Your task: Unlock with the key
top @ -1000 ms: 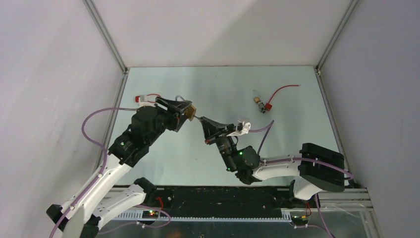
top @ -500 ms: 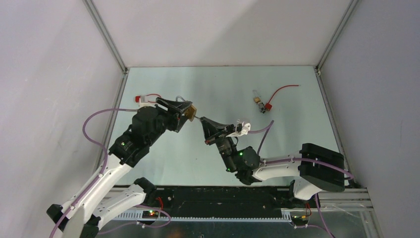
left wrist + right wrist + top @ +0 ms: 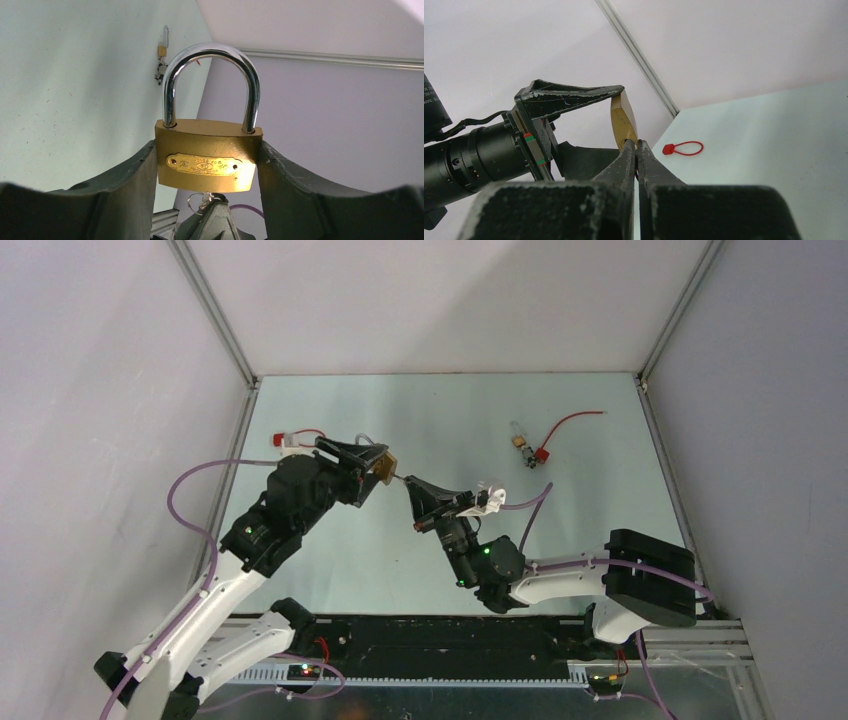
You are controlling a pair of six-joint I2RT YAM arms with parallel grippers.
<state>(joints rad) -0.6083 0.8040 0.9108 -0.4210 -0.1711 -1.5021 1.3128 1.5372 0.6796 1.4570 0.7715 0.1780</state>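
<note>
My left gripper (image 3: 378, 464) grips a large brass padlock (image 3: 209, 155) with a silver shackle (image 3: 212, 75). It holds the padlock by its sides above the table, and the shackle sits closed in the body. My right gripper (image 3: 410, 484) is shut, with its tips (image 3: 634, 145) right at the padlock's bottom face (image 3: 623, 122). In the left wrist view the small silvery key (image 3: 221, 196) with its wire ring (image 3: 194, 202) shows between the right fingertips and the padlock's underside. In the right wrist view the key is hidden between the fingers.
A small brass padlock (image 3: 520, 441) with a red tag (image 3: 543, 453) and red wire (image 3: 575, 418) lies at the back right of the table. Another red tag (image 3: 290, 437) lies at the back left, also seen in the right wrist view (image 3: 681, 148). Walls enclose the table.
The white part on my right wrist has shifted slightly, so the wrist has rolled a little. Both grippers stay where they were at the padlock.
</note>
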